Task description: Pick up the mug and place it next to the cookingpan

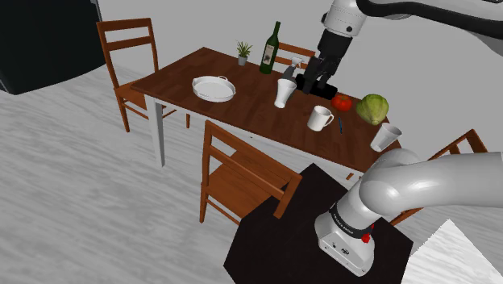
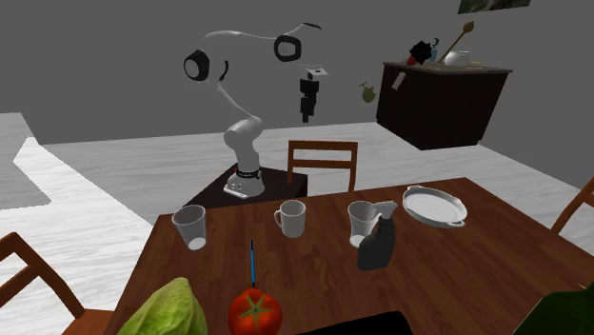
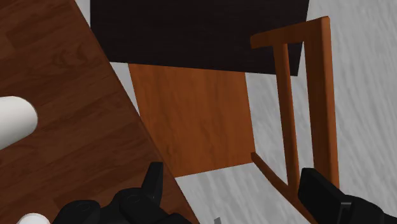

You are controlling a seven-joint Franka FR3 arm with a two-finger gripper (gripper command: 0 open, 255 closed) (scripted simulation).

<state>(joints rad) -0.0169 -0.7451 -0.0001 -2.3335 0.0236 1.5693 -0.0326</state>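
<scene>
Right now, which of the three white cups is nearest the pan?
The tall cup; the handled mug sits next along the row, and the third cup farthest from the pan.

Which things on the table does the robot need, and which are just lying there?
Needed: white mug, white pan, gripper.
Just lying about: wine bottle, potted plant, tomato, cabbage.
</scene>
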